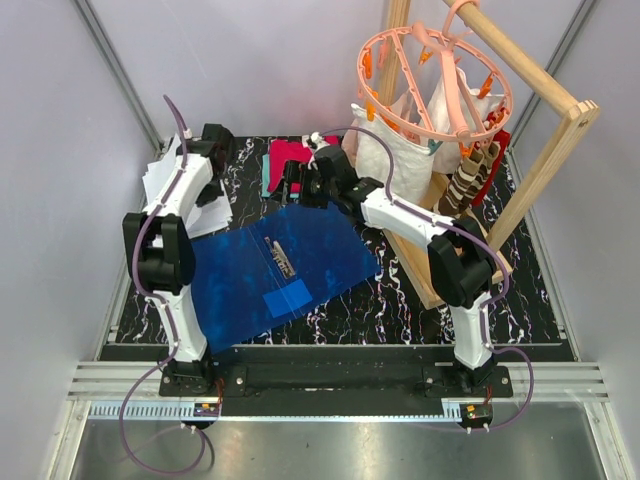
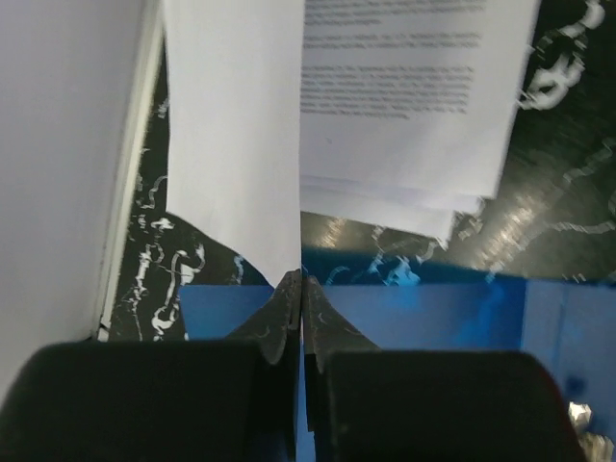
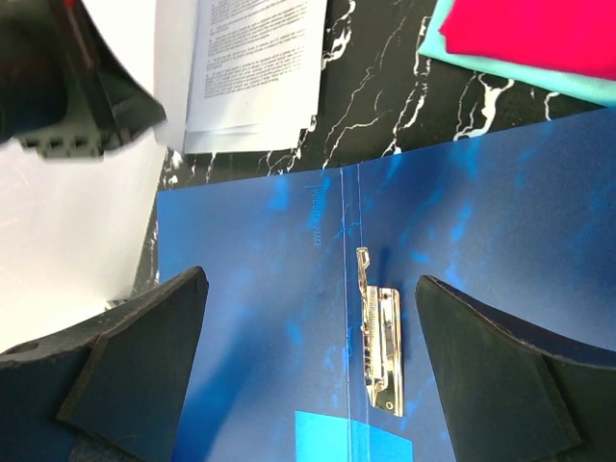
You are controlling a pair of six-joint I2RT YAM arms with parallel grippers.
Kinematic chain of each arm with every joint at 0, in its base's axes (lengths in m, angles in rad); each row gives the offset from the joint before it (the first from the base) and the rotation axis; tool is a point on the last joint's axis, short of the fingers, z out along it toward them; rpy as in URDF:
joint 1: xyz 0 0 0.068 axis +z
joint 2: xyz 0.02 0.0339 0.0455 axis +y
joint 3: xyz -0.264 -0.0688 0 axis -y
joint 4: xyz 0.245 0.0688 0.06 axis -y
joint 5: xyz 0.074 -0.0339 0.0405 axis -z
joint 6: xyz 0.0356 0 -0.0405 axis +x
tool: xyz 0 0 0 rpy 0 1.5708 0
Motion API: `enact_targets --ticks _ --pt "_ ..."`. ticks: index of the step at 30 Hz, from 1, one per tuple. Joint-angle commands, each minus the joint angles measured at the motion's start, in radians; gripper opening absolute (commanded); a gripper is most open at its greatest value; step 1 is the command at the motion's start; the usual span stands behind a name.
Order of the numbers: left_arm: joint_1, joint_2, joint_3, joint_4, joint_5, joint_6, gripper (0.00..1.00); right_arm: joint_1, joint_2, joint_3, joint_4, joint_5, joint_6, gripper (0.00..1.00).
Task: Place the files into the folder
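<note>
My left jaws are clenched on a corner of one sheet of the files (image 2: 236, 144). The sheet rises off the other sheets, which lie just past the far left corner of the folder (image 1: 280, 270). The folder lies open and flat on the table (image 1: 400, 300). My right jaws stand fully released above the folder, one on each side of its metal clip (image 3: 378, 337), grasping nothing. Recommended procedure: confirm that only one sheet is pinched, which I cannot tell here. Lift until it clears the others, carry it low over the folder's edge, and lay it square beside the clip. Dragging risks a crease. Only the left wrist view shows the pinch. Only the right wrist view shows the clip clearly, with red and teal clothes (image 3: 539, 34) beyond the folder's far edge.
</note>
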Motion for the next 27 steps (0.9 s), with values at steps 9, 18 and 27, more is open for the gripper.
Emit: enact_targets --ticks 9,18,27 --pt "-0.195 -0.268 -0.232 0.006 0.278 -0.037 0.0 -0.078 0.135 0.073 0.162 -0.121 0.235 1.0" --pt "-0.394 -0.282 -0.32 0.026 0.302 -0.104 0.0 -0.071 0.225 0.092 0.253 -0.19 0.326 0.99" --pt "-0.501 -0.241 -0.305 0.046 0.324 -0.138 0.0 -0.023 0.22 -0.011 0.268 -0.169 0.321 0.76"
